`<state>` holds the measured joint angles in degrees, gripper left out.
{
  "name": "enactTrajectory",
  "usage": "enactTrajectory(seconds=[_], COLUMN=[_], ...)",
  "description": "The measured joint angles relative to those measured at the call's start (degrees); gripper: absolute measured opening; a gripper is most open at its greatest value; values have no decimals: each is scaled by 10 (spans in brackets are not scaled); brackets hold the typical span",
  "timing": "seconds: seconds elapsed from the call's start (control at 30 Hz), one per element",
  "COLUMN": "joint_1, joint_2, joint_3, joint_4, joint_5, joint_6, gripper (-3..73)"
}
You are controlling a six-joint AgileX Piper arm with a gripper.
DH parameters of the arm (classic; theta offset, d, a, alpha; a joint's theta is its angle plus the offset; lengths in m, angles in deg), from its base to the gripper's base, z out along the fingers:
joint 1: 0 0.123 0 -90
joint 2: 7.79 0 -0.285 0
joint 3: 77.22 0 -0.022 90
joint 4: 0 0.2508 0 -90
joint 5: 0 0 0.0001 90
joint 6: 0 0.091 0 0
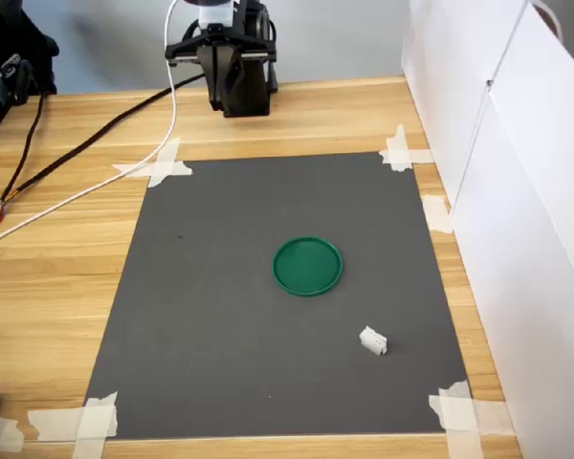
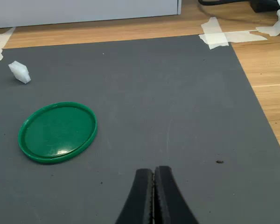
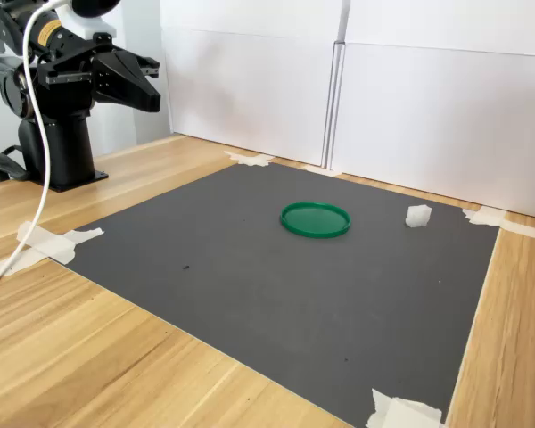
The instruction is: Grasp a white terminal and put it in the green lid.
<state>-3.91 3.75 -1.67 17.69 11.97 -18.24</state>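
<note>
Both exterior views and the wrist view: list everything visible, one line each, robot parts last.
Flat round dark-green plastic lid: one, green, lying empty near the mat's middle.
Tiny white plastic terminal block: one, white, on the mat, apart from the lid.
Dark grey mat: one, grey, taped onto the table.
Pale masking tape pieces: several, off-white, at the mat's corners.
Wooden table: one, light wood, under everything.
White panels: several, white, standing along the table edge.
Cables: black and white, running across the table.
Robot arm: one, black, beyond the mat.
Hand: one, black, fingers together, holding nothing.
</note>
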Motion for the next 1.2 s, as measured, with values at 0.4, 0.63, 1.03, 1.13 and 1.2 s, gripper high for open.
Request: enactTrajectory(seconds=[0.4,0.63,1.03,1.13,1.2], joint_1=[0,0,0,0,0], joint_2=[1,2,113,173,211], joint_3=[0,0,-54,-94,-117], joint_4=[0,0,0,0,0], joint_5=[0,0,1,-1,-2], joint_6=[0,0,0,0,0], gripper=[-21,-21,-21,-21,-21])
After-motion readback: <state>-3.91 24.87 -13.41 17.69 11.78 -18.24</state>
